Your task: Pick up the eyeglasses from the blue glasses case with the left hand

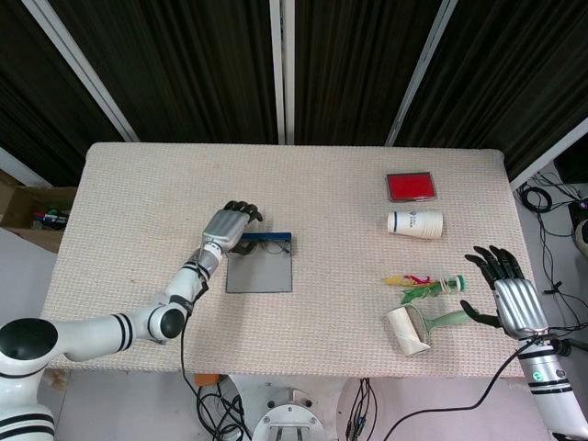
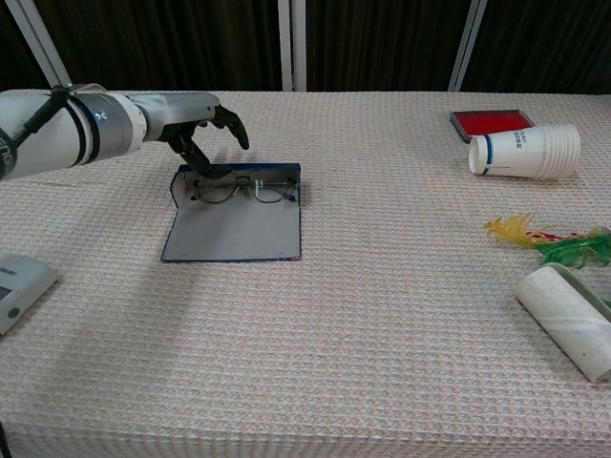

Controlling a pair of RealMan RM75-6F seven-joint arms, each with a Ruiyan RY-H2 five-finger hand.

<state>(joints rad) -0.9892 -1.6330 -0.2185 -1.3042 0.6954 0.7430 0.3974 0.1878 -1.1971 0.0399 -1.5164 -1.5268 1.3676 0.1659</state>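
Dark curtain panels are hanging behind a beige woven tabletop [image 2: 382, 315], and everything is sitting out on it in plain sight. Nearest the chest camera, far out to the left hand's right, a white roller [image 2: 568, 320] is lying on its side, with a green and yellow feathered toy [image 2: 549, 240] just beyond it. The right hand [image 1: 507, 292] is hovering by that roller in the head view, fingers fanned apart and holding nothing. At the near left edge, a pale device [image 2: 17, 288] is poking partly into view.

Now to the action: the blue glasses case [image 2: 234, 224] is lying open and flat, and the eyeglasses [image 2: 243, 187] are resting along its far edge, right under the left hand [image 2: 202, 122]. That hand is poised over the left lens, fingers spread and curling downward, one dark fingertip reaching the frame's left end; whether it is actually touching is hard to tell.

Farther back, off to that hand's right, a stack of paper cups [image 2: 525, 151] is lying tipped over, with a red box [image 2: 492, 121] just behind it.
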